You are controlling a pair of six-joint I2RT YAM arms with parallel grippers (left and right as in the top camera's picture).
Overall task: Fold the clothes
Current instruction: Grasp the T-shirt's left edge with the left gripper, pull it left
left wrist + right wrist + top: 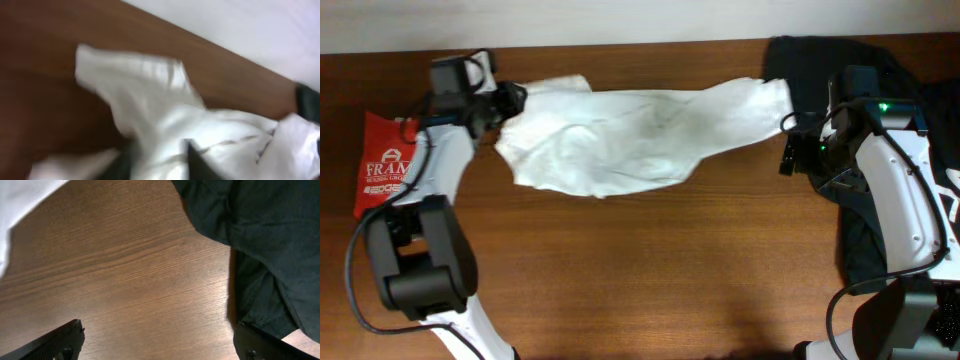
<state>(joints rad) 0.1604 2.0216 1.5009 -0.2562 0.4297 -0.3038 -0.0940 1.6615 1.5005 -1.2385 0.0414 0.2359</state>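
The white T-shirt (620,130) lies stretched across the far middle of the table, wrinkled, one end reaching right to the black shirt. My left gripper (508,100) is at its left end, opening over a bunch of the white cloth; in the left wrist view the white T-shirt (165,115) fills the space between the dark fingers of the left gripper (160,162). My right gripper (790,145) hovers just right of the shirt's right end, open and empty; in the right wrist view the right gripper (160,345) has only bare wood between its fingers, with a corner of white T-shirt (20,200) at the top left.
A red bag printed "FRAM" (382,165) lies at the left edge under the left arm. A large black shirt (860,120) lies at the right under the right arm, also in the right wrist view (260,240). The wooden table (650,270) extends toward the front.
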